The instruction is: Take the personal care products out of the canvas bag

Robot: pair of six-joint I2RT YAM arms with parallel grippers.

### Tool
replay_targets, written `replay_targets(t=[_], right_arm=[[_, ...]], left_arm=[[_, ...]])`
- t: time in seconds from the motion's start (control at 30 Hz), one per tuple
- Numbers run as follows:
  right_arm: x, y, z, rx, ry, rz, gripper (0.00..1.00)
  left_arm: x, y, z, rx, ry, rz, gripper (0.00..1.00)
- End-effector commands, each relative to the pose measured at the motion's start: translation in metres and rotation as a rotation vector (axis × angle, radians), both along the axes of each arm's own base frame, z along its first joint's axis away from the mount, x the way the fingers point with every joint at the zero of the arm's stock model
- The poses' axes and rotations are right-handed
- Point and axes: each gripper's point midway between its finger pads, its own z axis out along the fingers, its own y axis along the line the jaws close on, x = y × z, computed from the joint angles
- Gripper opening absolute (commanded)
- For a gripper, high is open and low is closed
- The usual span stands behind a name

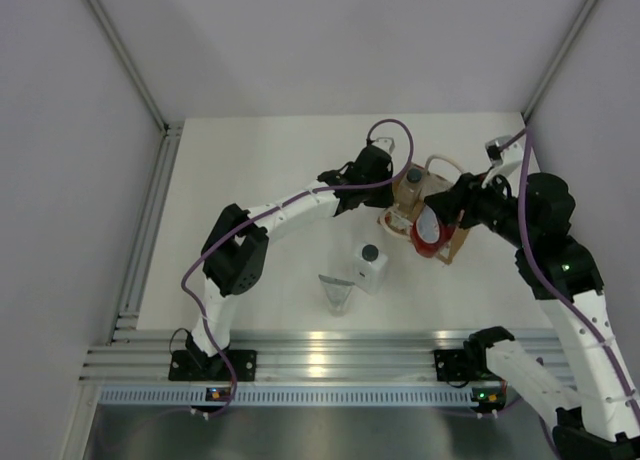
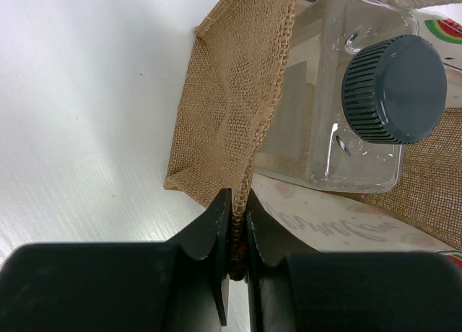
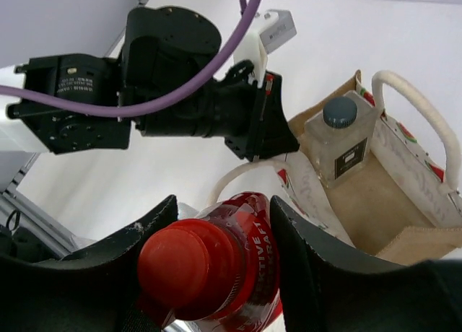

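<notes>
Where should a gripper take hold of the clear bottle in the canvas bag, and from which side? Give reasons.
Probably the flat shoulders just below the grey cap, coming in through the open mouth of the canvas bag. The clear bottle points its cap out of that mouth, and the bag's walls close around its lower sides. Its squarish faces suit two fingers.

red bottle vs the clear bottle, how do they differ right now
The red bottle is red with a red cap; the clear bottle is see-through with a dark grey cap. The red bottle is round, the clear bottle square-sided. The red bottle is clamped in the right gripper; the clear bottle sits ungripped in the bag. Both are capped.
</notes>
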Motion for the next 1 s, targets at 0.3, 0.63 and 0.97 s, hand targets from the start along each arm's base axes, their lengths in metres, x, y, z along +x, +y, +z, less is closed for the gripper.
replay_targets(t=[0.3,0.63,0.97], right_arm=[[-0.005,0.002,-0.046,-0.025,0.027,0.028,0.00],[0.003,0.012,-0.078,0.040,-0.067,0.041,0.00],[-0.002,0.057,-0.117,-0.109,-0.108,0.013,0.00]], left_arm=[[0.002,0.003,0.035,-0.056,-0.045,0.023,0.00],[0.003,0.003,0.035,-0.054,-0.048,0.026,0.00],[0.004,0.002,0.034,-0.055,-0.045,0.024,0.00]])
